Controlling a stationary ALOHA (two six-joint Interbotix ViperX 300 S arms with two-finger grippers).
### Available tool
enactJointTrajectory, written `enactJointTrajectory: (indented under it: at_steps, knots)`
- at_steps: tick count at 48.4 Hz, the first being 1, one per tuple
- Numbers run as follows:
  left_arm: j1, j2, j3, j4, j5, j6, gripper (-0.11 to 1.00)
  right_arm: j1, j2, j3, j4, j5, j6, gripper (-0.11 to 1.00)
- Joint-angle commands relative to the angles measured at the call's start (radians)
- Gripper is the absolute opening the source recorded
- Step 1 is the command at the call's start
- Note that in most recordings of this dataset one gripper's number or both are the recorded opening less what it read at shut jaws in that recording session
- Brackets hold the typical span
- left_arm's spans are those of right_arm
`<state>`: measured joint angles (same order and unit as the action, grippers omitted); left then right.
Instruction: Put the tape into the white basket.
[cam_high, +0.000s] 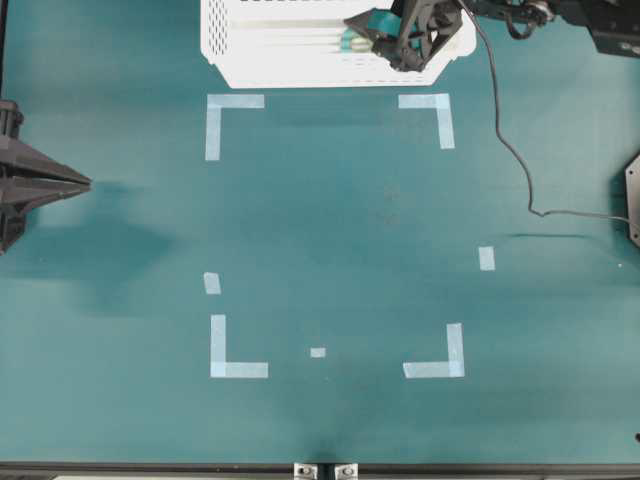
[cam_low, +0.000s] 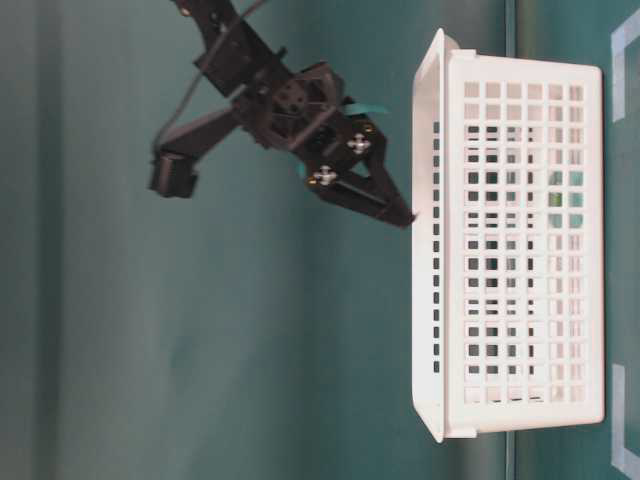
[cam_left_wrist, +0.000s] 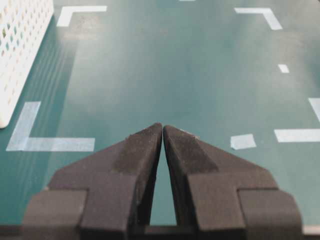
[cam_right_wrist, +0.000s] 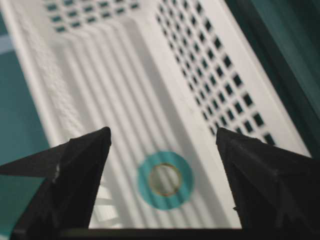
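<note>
Looking from overhead: white basket (cam_high: 300, 50) sits at the top edge of the green tabletop (cam_high: 330, 230), above the pale corner marks (cam_high: 235, 102). Right gripper (cam_high: 365, 35) hangs over the basket's right half, jaws spread wide, nothing between them. Tape (cam_high: 352, 42) shows as a turquoise bit just beside the jaw tips, inside the basket. A black cable (cam_high: 510, 150) trails from the right arm across the tabletop. Left gripper (cam_high: 85, 182) is at the left edge, well apart from the basket, jaws clenched to a point.

Table-level view, rotated sideways: basket (cam_low: 510, 250) shows its perforated wall. Right gripper (cam_low: 395, 205) is above the rim, one jaw tip near the rim edge. Tape shows here as a turquoise-green patch through the holes of the basket's wall; a turquoise sliver also shows behind the gripper body.

Left wrist view: left gripper (cam_left_wrist: 163, 127) has its jaws pressed together, holding nothing, over bare tabletop (cam_left_wrist: 175, 65). Basket corner (cam_left_wrist: 20, 40) is at the upper left, corner marks (cam_left_wrist: 47, 144) lie beside it.

Right wrist view: right gripper (cam_right_wrist: 162, 132) has jaws released and far apart. Tape (cam_right_wrist: 165, 180) lies flat on the ribbed basket bottom (cam_right_wrist: 125, 90) between the two jaws and below them, touching neither, near the perforated side wall.
</note>
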<state>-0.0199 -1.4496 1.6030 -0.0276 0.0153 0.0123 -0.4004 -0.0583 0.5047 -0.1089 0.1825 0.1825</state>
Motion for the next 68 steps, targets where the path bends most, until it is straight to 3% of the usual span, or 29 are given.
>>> enactJointTrajectory:
  at_steps: [1, 31, 51, 68]
  knots:
    - [0.003, 0.009, -0.012, 0.002, -0.009, 0.0, -0.07, 0.038, -0.049, -0.003, -0.002, 0.0, -0.002, 0.88]
    - [0.005, 0.009, -0.012, 0.002, -0.009, 0.002, -0.07, 0.308, -0.144, 0.132, -0.002, -0.014, -0.002, 0.88]
    - [0.011, 0.009, -0.012, 0.002, -0.009, 0.002, -0.07, 0.383, -0.169, 0.183, 0.0, -0.014, 0.0, 0.88]
    - [0.014, 0.009, -0.014, 0.002, -0.009, 0.002, -0.07, 0.383, -0.328, 0.295, -0.002, -0.026, 0.002, 0.88]
